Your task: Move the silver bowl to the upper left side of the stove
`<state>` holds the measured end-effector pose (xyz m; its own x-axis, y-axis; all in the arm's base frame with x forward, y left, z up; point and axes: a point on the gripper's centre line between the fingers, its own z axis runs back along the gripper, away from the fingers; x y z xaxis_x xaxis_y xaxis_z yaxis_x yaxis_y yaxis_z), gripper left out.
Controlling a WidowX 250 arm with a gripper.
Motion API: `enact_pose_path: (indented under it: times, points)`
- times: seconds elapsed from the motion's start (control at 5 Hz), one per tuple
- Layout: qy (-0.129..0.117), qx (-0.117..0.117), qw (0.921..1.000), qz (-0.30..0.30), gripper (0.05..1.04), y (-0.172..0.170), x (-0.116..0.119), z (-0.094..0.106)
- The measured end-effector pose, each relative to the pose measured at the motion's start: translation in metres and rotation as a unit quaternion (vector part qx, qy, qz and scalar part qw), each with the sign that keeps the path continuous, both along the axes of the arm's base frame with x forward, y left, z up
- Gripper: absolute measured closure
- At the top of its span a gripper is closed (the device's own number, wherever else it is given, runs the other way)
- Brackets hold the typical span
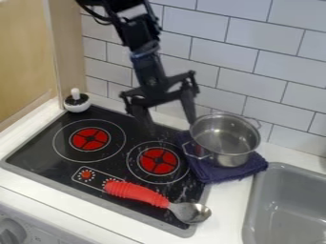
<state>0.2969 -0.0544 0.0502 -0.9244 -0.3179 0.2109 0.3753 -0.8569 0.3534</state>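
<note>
Nearest, on the stove, lies a spoon with a ribbed red handle, its metal head by the right front corner; the sink is set into the white tabletop to the right. Behind the spoon, at the stove's right edge, a dark blue cloth lies under the silver bowl, which stands upright toward the back. It looks like thin metal: stiff, fairly light for its width, hard to break but smooth enough to slip or swing if pinched carelessly. Its near-left handle, a slim wire loop, could be hooked, though a lift there would probably let the bowl tip. The wall just under the rim seems the better hold, one finger inside and one outside, on the left side closest to the pincer. The soft cloth may bunch or drag along, so a straight lift beats a push. Farther back the pincer hangs above the stove's rear edge, spread open with nothing between its fingers, the right one just beside the bowl's rim. At the far left corner, next to the place where the bowl should go, stands a small white pot with a white knob on top.
</note>
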Motion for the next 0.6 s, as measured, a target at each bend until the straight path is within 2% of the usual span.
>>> enact_pose_path:
  times: [0.2,0.4,0.6]
  points:
    - [-0.002,0.013,0.9991,-0.04,0.085,-0.016,0.006,-0.005]
    - [-0.007,0.018,0.9988,-0.046,0.085,-0.02,0.013,-0.009]
    - [-0.014,0.033,0.9981,-0.05,0.085,-0.017,0.026,-0.01]
